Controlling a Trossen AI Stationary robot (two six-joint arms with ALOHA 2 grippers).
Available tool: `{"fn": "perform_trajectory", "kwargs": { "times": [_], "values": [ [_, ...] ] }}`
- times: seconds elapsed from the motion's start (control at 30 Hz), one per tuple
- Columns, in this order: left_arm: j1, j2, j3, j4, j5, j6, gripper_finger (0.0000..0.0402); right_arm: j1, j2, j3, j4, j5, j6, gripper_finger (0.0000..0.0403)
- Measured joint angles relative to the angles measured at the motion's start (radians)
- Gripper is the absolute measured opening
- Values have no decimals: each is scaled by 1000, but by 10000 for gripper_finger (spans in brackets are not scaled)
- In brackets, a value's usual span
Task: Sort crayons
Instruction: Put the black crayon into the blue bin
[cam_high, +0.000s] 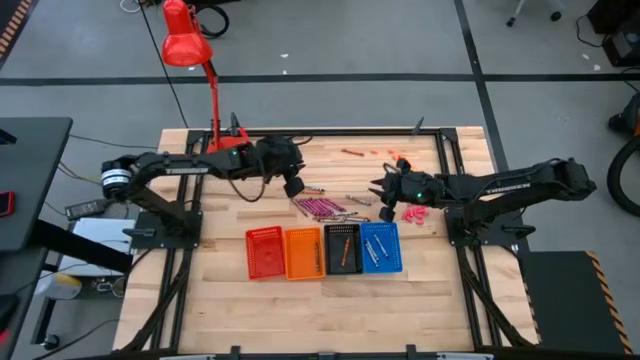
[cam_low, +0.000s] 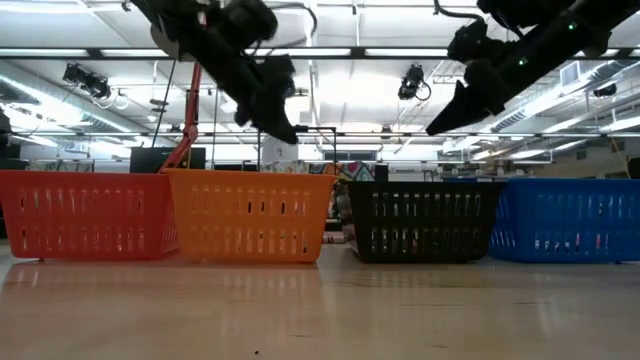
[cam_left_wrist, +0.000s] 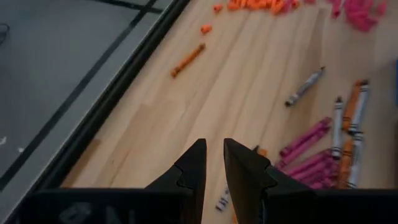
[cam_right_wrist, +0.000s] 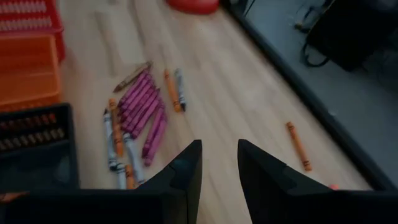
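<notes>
Hovering above the wooden table (cam_high: 300, 300), we are holding both grippers in the air over the loose crayons (cam_high: 322, 207), neither one touching anything. Our left gripper (cam_left_wrist: 213, 163) is hanging with its fingers (cam_left_wrist: 194, 165) set narrowly apart and nothing between them; the magenta crayons (cam_left_wrist: 306, 140) are lying on the wood just ahead of it and off to one side, mixed with grey-wrapped crayons (cam_left_wrist: 305, 87) and orange ones, and a single orange crayon (cam_left_wrist: 188, 60) is lying farther out, near the table's dark edge rail (cam_left_wrist: 118, 93). Our right gripper (cam_right_wrist: 219, 163) is hanging with its fingers a little wider apart, also carrying nothing; ahead of it the same cluster of magenta crayons (cam_right_wrist: 144, 107) is lying in a rough row, with grey and orange sticks beside it and one brownish crayon (cam_right_wrist: 132, 76) at its far end, while another orange crayon (cam_right_wrist: 298, 145) is lying alone, well apart from the cluster. From above, we are seeing the two grippers facing each other across that cluster, with four small baskets lined up side by side just in front of it: the red basket (cam_high: 264, 252), the orange basket (cam_high: 302, 252), the black basket (cam_high: 342, 248) holding an orange crayon, and the blue basket (cam_high: 381, 246) holding pale crayons. A red desk lamp (cam_high: 187, 40) is standing at the table's far edge behind our left arm.
</notes>
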Motion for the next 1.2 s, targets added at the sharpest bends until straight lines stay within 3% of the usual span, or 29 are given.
{"fn": "perform_trajectory", "kwargs": {
  "times": [0.17,0.4,0.53,0.77,1.2],
  "values": [
    [32,65,0,14,29,43,68,-41,-54,0,14,-45,-53,106],
    [55,174,0,97,190,27,68,-106,-13,-114,331,-188,-107,106],
    [44,217,-1,91,237,27,68,-133,3,-129,350,-209,-125,106],
    [28,271,-1,103,237,64,68,-164,7,-129,382,-334,-169,107],
    [36,372,-1,122,207,118,78,-184,8,-129,373,-389,-166,107]
  ]
}}
